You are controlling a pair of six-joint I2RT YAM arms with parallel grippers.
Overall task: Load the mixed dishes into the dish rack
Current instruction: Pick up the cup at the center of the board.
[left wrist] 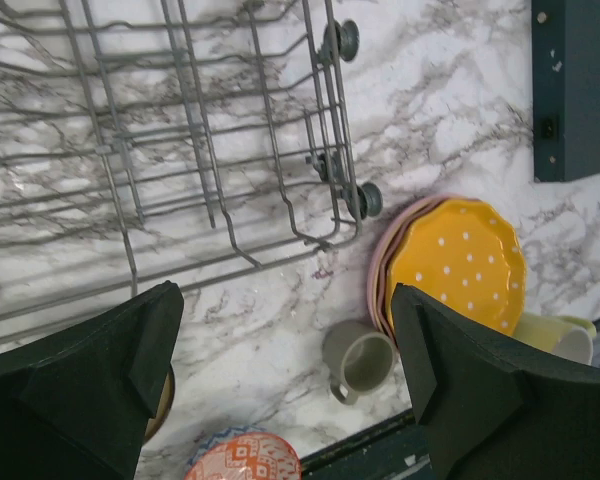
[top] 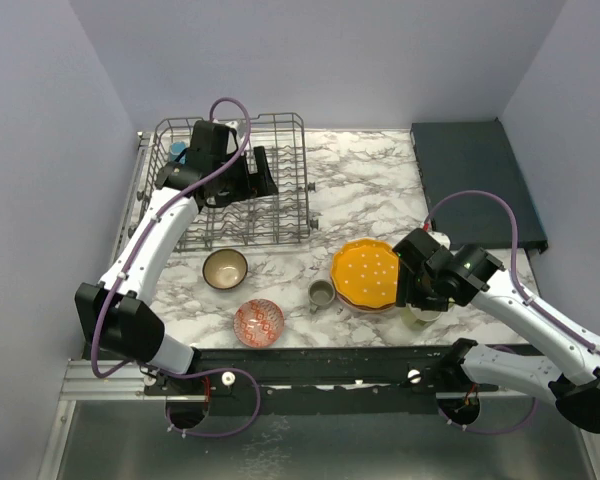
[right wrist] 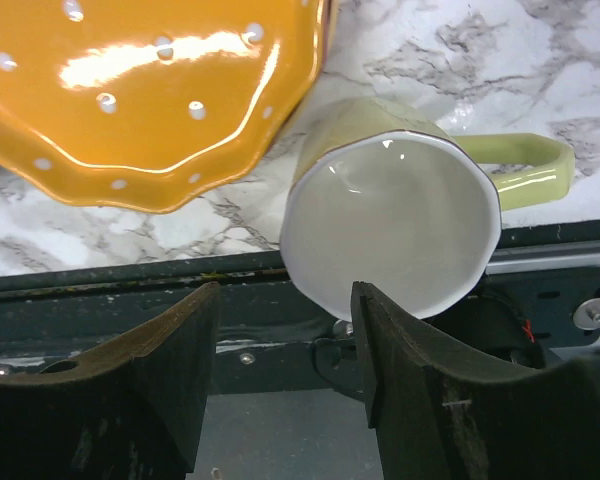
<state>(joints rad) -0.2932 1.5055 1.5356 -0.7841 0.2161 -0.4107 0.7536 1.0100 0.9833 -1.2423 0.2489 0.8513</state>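
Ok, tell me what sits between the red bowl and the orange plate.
The grey cup, nearer the plate than the bowl. The top view shows it, and the left wrist view too.

A white marble tabletop [top: 370, 185], veined in grey, stood between pale lavender walls [top: 40, 150]. A dark, flat rectangular tray [top: 475, 175] lay along its far right side, against the wall, while a black rail [top: 320, 362] ran along the near edge.

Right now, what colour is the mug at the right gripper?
The mug is yellow-green outside, white inside; clearest in the right wrist view.
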